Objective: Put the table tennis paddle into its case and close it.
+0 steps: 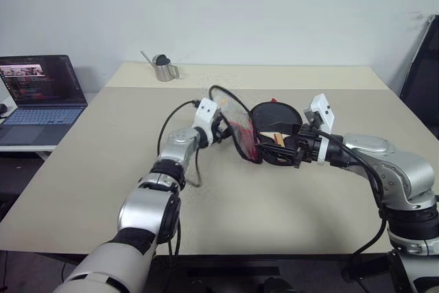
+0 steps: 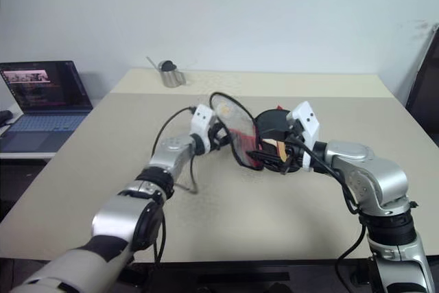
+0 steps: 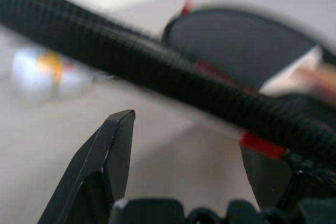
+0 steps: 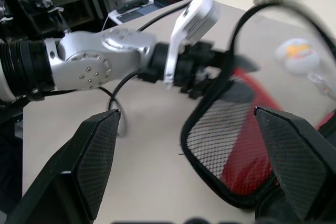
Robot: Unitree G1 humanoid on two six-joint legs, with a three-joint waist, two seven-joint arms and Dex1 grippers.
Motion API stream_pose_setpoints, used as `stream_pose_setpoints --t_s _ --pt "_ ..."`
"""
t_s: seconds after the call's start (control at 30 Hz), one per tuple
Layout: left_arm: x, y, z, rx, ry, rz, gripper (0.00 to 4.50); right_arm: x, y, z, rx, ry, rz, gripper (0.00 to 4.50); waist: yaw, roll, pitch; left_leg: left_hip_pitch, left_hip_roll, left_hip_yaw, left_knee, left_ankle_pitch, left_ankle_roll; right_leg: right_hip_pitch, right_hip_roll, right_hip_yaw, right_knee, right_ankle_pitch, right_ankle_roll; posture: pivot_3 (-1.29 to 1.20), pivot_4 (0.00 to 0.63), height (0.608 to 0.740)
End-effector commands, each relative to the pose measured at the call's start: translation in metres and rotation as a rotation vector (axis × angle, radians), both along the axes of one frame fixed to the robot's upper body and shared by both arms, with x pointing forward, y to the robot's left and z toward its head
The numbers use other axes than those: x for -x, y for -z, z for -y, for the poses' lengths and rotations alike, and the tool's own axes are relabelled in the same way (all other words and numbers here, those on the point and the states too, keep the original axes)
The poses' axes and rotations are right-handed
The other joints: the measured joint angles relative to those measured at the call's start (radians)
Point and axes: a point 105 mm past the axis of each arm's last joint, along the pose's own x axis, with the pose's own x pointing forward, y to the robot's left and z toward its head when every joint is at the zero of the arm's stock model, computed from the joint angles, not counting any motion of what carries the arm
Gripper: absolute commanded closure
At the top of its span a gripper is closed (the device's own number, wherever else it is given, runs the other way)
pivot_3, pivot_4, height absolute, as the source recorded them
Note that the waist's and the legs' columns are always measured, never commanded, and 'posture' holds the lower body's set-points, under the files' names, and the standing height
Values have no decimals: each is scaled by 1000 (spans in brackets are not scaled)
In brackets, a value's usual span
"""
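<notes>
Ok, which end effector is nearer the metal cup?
Left. The left end effector hangs mid-table on the side of the metal cup; the right end effector is farther off, across the case.

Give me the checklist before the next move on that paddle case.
1. Paddle inside the case: the black face lies in the lower half. Ok; whether the handle is fully seated, cannot tell.
2. Case closed: the mesh flap stands raised and the zipper is undone. Not ok.
3. Left gripper on the flap: it is at the flap's edge with its fingers apart. Firm hold, cannot tell.
4. Right gripper steadying the case: it is at the handle end with its fingers wide apart. Contact, cannot tell.
5. Nearby clutter: the cup sits far back on the table. Ok.
</notes>
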Motion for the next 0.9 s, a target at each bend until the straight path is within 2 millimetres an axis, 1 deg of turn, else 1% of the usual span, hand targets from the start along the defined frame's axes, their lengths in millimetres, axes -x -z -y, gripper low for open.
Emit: stream_pose_setpoints --t_s 0.03,0.13,0.33,0.43,0.6,0.73,0.9 --pt "0 -30 21 35 59 81 1246 4 -14 7 -12 18 58 39 0 0 0 0 0 0 0 0 0 0 0 0 0 0 0 0 150 740" --pt "3 -31 38 36 88 82 1246 4 -13 9 -11 33 59 39 0 0 0 0 0 0 0 0 0 0 0 0 0 0 0 0 150 740" --pt "2 -20 44 22 64 53 1246 1 -14 12 -14 60 65 39 -2 0 0 0 0 0 0 0 0 0 1 0 1 0 0 0 150 740" --pt "2 -18 47 27 60 42 1246 0 -15 11 -16 66 66 39 -1 0 0 0 0 0 0 0 0 0 1 0 1 0 0 0 150 740" --pt "2 -21 53 46 53 40 1246 -1 -14 10 -17 69 64 39 0 0 0 0 0 0 0 0 0 0 0 0 0 0 0 0 150 740" --pt "5 -23 70 62 65 34 1246 -2 -14 10 -16 85 68 39 0 0 0 0 0 0 0 0 0 0 0 0 1 0 0 0 150 740" --pt "7 -29 84 82 70 38 1246 -1 -13 13 -11 105 67 39 0 0 0 0 0 0 0 0 0 0 0 0 1 0 0 0 150 740"
